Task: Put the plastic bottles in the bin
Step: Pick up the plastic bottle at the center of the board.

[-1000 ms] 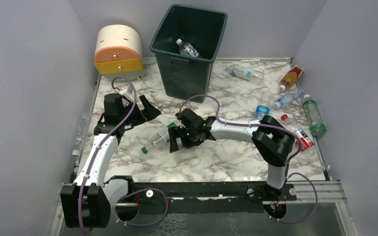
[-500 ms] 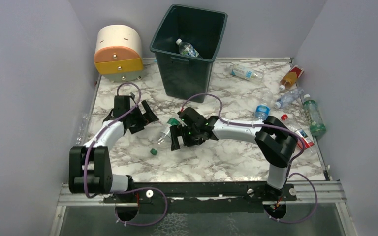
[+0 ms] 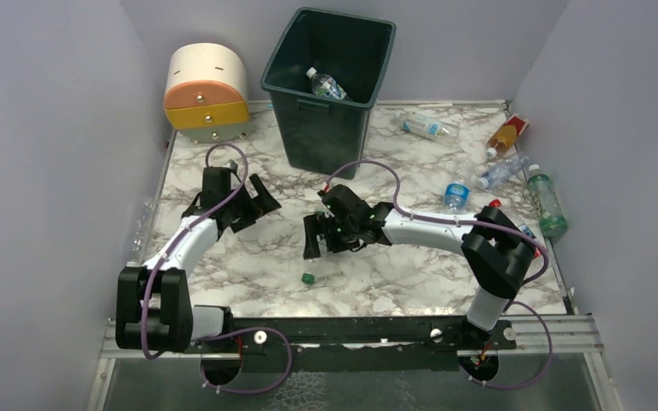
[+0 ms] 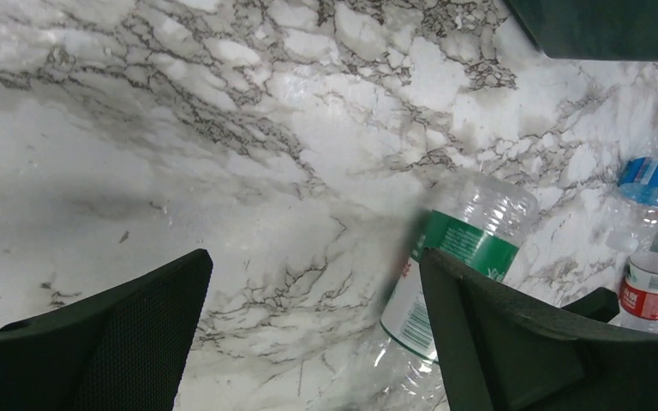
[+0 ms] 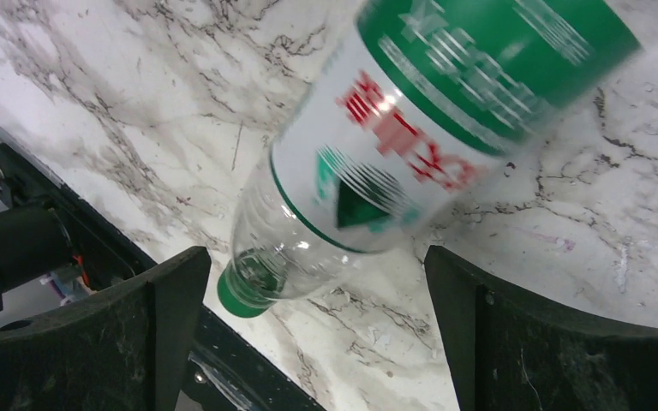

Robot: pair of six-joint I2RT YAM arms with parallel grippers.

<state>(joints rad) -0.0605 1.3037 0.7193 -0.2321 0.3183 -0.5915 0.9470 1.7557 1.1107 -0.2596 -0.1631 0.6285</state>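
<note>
- Marble-veined tabletop [image 3: 411,278] runs out from the rail [image 3: 351,330] where your two arms are bolted. It looks smooth and hard, so a round bottle will likely roll if nudged.
- Your right gripper [image 3: 319,247] hangs low over mid-table, jaws spread wide and nothing clamped. The green-labelled bottle [image 5: 411,145] lies on its side beneath and between them, green cap toward the rail. That straddle looks set for a squeeze across the barrel. The bottle shows blurred, so it may not be at rest.
- Your left gripper [image 3: 259,205], a little beyond, is likewise wide open and empty. Its camera shows the same bottle just off one finger, so the pick probably falls to the right arm.
- Further right, several loose bottles [image 3: 503,171] lie scattered near the wall, yet to be collected.
- At the far edge the dark green bin [image 3: 321,128] stands upright and open-topped, with one bottle [image 3: 326,84] already inside. The cream and orange drawer unit [image 3: 206,90] sits beside it.
- Plain pale walls [image 3: 51,171] close in three sides.
</note>
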